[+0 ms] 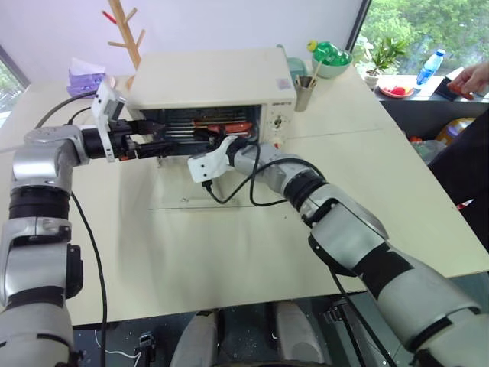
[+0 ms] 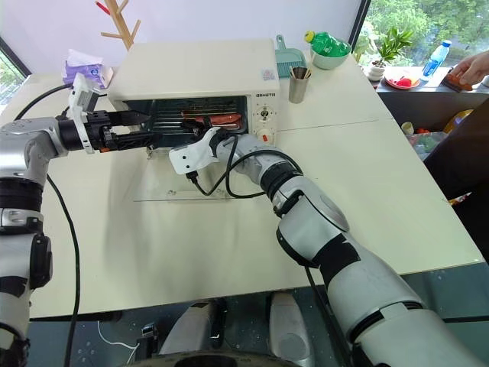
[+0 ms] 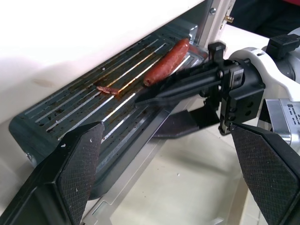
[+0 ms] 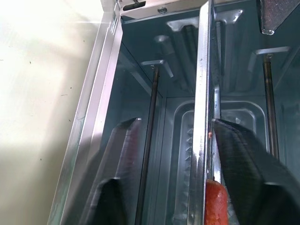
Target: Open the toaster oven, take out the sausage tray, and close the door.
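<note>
The cream toaster oven (image 1: 214, 76) stands at the back of the table. Its glass door (image 2: 176, 183) lies folded down flat. Inside sits the sausage tray (image 3: 93, 117), ribbed and grease-stained, with one red sausage (image 3: 166, 63) on it. My right gripper (image 4: 176, 122) reaches into the oven mouth with the tray's front rim between its fingers. One finger touches the rim and the other stands a little off it. My left gripper (image 1: 162, 136) hovers wide open at the left side of the oven mouth, close to the tray's near corner, holding nothing.
A metal cup (image 1: 304, 93) of utensils and a green bowl (image 1: 332, 60) stand right of the oven. A wooden rack (image 1: 126, 30) and a purple tissue box (image 1: 84, 76) are back left. A person's hand (image 1: 470, 76) rests on the far right counter. My right wrist's cable trails over the door.
</note>
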`<state>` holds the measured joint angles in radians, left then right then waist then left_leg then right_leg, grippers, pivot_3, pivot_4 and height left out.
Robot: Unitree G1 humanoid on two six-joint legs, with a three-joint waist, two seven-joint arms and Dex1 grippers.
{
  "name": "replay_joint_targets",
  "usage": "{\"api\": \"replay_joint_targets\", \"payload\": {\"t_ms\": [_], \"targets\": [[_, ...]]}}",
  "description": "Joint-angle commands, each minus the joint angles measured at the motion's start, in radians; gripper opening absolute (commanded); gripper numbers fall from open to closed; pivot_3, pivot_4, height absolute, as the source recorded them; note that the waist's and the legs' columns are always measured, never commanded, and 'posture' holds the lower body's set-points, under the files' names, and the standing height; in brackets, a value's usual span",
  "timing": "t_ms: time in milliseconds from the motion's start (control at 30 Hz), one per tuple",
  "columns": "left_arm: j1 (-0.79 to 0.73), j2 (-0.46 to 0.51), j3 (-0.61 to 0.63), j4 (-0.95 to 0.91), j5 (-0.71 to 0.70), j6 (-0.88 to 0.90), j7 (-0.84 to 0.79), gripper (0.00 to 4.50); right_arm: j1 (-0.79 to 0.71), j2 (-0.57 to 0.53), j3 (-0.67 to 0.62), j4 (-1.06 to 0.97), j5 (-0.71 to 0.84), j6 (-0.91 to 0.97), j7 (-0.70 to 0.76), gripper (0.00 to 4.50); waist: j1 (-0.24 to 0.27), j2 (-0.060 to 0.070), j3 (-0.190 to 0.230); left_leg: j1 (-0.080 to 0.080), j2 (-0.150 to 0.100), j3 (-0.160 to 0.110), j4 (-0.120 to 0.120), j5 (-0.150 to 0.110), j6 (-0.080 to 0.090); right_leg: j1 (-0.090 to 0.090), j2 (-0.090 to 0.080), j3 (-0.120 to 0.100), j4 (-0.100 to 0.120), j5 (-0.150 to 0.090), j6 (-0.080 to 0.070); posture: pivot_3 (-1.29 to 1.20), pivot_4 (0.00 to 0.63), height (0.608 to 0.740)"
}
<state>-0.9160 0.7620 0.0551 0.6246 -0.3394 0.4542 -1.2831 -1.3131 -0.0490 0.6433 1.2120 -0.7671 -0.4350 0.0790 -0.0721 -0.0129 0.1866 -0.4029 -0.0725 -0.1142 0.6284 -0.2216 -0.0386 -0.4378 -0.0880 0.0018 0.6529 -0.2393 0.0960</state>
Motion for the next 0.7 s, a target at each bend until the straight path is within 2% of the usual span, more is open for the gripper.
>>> {"api": "replay_joint_targets", "payload": {"t_ms": [33, 333, 433, 467, 700], "targets": [[-0.026, 0.014, 0.031, -0.021, -0.011, -0.002, 0.002, 4.50, -0.038, 0.003, -0.008, -0.010, 0.007, -0.002, -0.009, 1.25, 0.000, 0.000, 0.000, 0.000, 0.000, 0.000, 0.000, 0.000, 0.000, 0.000, 0.000, 0.000, 0.000, 0.000, 0.000, 0.00, 0.150, 0.740], [-0.044, -0.001, 0.020, 0.000, -0.005, -0.008, -0.002, 4.50, -0.031, -0.010, -0.017, -0.027, 0.018, -0.013, 0.002, 1.25, 0.000, 0.000, 0.000, 0.000, 0.000, 0.000, 0.000, 0.000, 0.000, 0.000, 0.000, 0.000, 0.000, 0.000, 0.000, 0.00, 0.150, 0.740], [-0.049, -0.005, 0.018, 0.007, -0.002, -0.010, -0.005, 4.50, -0.024, -0.012, -0.020, -0.033, 0.024, -0.025, 0.005, 0.48, 0.000, 0.000, 0.000, 0.000, 0.000, 0.000, 0.000, 0.000, 0.000, 0.000, 0.000, 0.000, 0.000, 0.000, 0.000, 0.00, 0.150, 0.740], [-0.051, -0.005, 0.018, 0.009, -0.001, -0.011, -0.006, 4.50, -0.022, -0.012, -0.021, -0.035, 0.024, -0.024, 0.006, 0.03, 0.000, 0.000, 0.000, 0.000, 0.000, 0.000, 0.000, 0.000, 0.000, 0.000, 0.000, 0.000, 0.000, 0.000, 0.000, 0.00, 0.150, 0.740], [-0.061, -0.008, 0.014, 0.022, 0.005, -0.015, -0.014, 4.50, -0.011, -0.024, -0.016, -0.053, 0.023, -0.018, 0.012, 0.03, 0.000, 0.000, 0.000, 0.000, 0.000, 0.001, 0.000, 0.000, 0.000, -0.001, 0.000, 0.001, 0.000, 0.000, 0.000, 0.00, 0.150, 0.740]]}}
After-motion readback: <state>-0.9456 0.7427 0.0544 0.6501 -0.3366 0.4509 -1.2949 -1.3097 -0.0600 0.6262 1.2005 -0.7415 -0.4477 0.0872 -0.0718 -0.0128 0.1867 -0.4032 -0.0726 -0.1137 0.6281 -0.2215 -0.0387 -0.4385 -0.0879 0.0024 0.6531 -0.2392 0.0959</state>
